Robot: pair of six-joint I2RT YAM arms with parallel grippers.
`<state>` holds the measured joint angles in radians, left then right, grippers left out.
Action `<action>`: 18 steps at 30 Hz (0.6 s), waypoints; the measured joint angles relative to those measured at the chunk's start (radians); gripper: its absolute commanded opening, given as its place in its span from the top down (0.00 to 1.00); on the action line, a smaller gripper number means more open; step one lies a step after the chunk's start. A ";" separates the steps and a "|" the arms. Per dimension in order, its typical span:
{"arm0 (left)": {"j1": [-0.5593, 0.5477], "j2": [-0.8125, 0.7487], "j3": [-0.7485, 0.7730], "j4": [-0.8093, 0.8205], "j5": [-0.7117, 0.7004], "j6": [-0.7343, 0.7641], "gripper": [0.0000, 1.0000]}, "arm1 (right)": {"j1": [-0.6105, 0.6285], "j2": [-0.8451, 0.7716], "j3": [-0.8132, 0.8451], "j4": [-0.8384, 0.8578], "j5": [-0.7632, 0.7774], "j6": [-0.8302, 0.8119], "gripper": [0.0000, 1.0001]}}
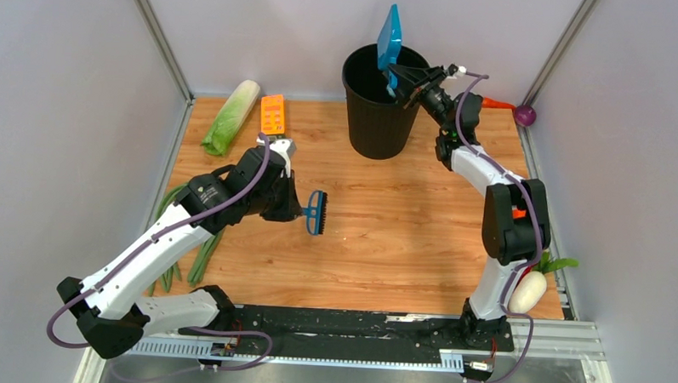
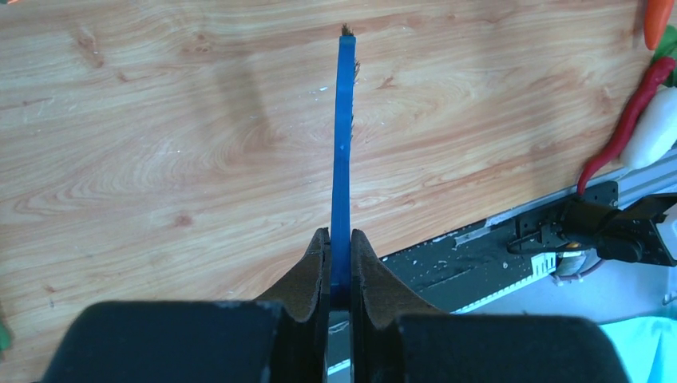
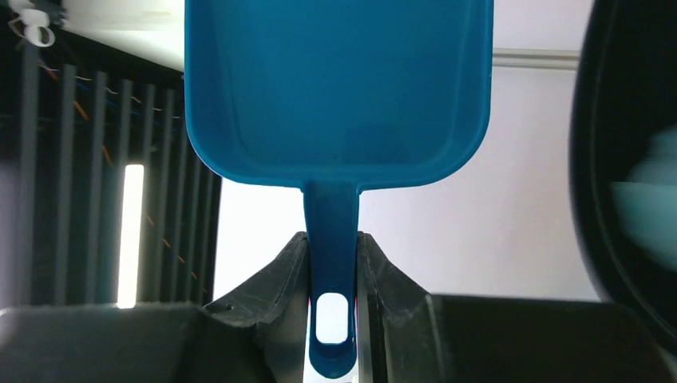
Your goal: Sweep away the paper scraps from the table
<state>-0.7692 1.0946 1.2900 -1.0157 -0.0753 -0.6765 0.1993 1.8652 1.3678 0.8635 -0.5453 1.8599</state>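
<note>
My left gripper (image 1: 303, 209) is shut on the handle of the blue hand brush (image 1: 316, 212) and holds it above the middle-left of the wooden table (image 1: 402, 245). In the left wrist view the brush (image 2: 345, 120) runs edge-on out from my left gripper (image 2: 339, 235). My right gripper (image 1: 405, 79) is shut on the handle of the blue dustpan (image 1: 390, 36) and holds it tilted up over the black bin (image 1: 381, 108). The pan (image 3: 335, 80) looks empty above my right gripper (image 3: 331, 239). No paper scraps show on the table. A blurred pale-teal patch (image 3: 648, 199) shows inside the bin's rim.
A cabbage (image 1: 232, 115) and an orange box (image 1: 273, 114) lie at the back left. Green beans (image 1: 180, 246) lie under the left arm. A white radish (image 1: 528, 290) lies front right, a carrot (image 1: 496, 102) and purple onion (image 1: 525, 114) back right. A red chilli (image 2: 631, 120) lies near the rail.
</note>
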 measured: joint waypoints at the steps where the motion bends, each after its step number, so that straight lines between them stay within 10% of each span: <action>1: 0.000 0.000 0.000 0.002 0.000 -0.003 1.00 | 0.000 0.000 -0.010 0.029 0.012 0.018 1.00; 18: 0.000 -0.003 -0.003 0.015 0.023 -0.026 1.00 | 0.000 0.002 -0.013 0.234 0.171 0.090 1.00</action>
<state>-0.7692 1.0920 1.2873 -1.0004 -0.0521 -0.7025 0.1997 1.8671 1.3552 1.0977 -0.3748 1.9503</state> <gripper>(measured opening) 0.120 0.252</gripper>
